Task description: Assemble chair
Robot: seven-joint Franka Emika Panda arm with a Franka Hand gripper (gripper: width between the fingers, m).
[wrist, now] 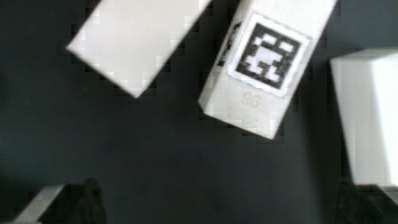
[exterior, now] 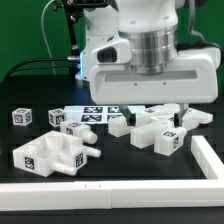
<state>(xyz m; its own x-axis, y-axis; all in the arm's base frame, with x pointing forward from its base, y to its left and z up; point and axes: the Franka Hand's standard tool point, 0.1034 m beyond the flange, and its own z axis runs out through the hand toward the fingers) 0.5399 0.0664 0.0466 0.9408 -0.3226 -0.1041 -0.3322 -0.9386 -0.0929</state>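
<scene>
The chair lies in loose white blocky pieces on the black table. One chunky piece (exterior: 55,152) sits at the front on the exterior view's left. A cluster of tagged pieces (exterior: 160,130) lies in the middle, right under the arm. My gripper (exterior: 155,105) hangs just above that cluster. In the wrist view a long tagged piece (wrist: 267,65) lies slanted, with a flat white piece (wrist: 134,45) beside it and another white piece (wrist: 368,120) at the edge. My gripper (wrist: 217,205) is open there, its dark fingertips (wrist: 71,205) far apart with only black table between them.
A small lone tagged cube (exterior: 20,117) and a second tagged block (exterior: 55,120) stand on the exterior view's left. The marker board (exterior: 95,112) lies flat to the right of them. A white rail (exterior: 205,160) borders the table's front and the exterior view's right.
</scene>
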